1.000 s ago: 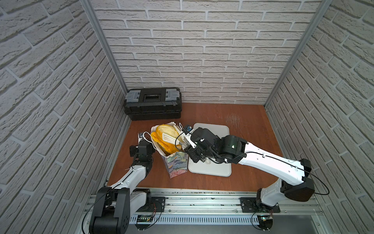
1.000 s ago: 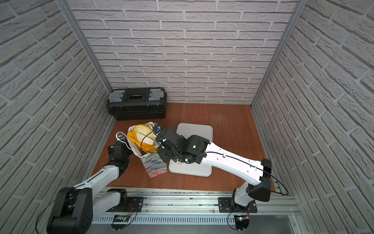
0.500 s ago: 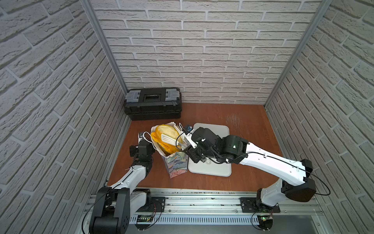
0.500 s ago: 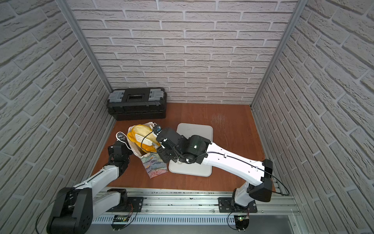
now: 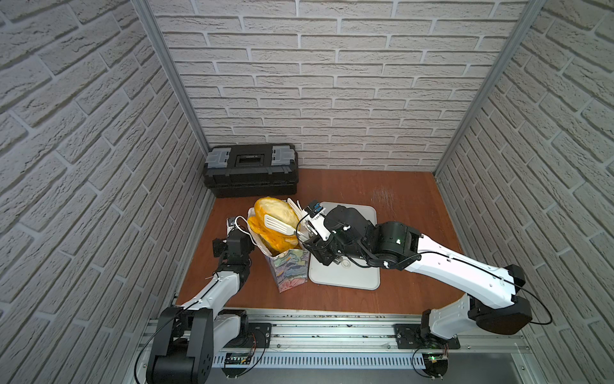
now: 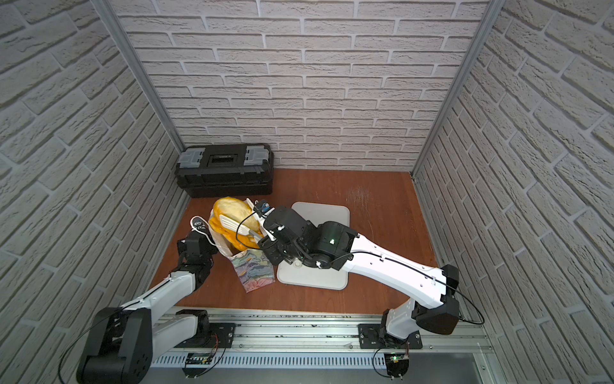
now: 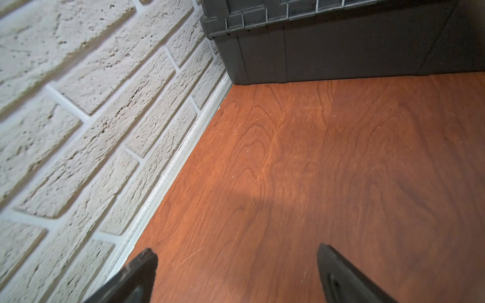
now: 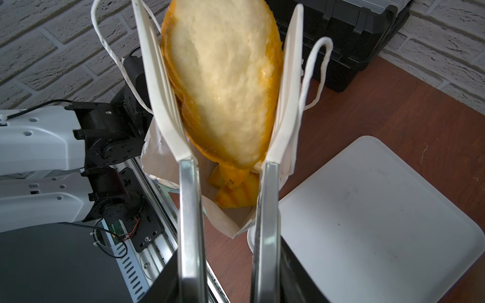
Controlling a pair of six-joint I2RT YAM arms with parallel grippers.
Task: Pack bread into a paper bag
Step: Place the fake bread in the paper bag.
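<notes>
The paper bag (image 5: 290, 269) (image 6: 254, 269) stands upright on the table, its mouth stuffed with golden bread. A large flour-dusted oval loaf (image 5: 275, 209) (image 8: 223, 78) sticks out of the top, its lower end resting on ridged pieces (image 8: 236, 194) inside. My right gripper (image 5: 311, 239) (image 8: 219, 5) carries long white tong blades that lie against both sides of this loaf. My left gripper (image 7: 236, 255) (image 5: 232, 226) is open beside the bag, near the left wall, with only bare table between its fingers. A white cord handle (image 6: 199, 222) drapes over it.
A white tray (image 5: 345, 276) (image 8: 367, 210) lies flat right of the bag, under my right wrist. A black toolbox (image 5: 251, 174) (image 7: 341, 52) stands against the back wall behind the bag. Brick walls close in on three sides.
My right wrist has edged very slightly to the right. The loaf stays in the bag's mouth between the blades. The left arm has not moved.
</notes>
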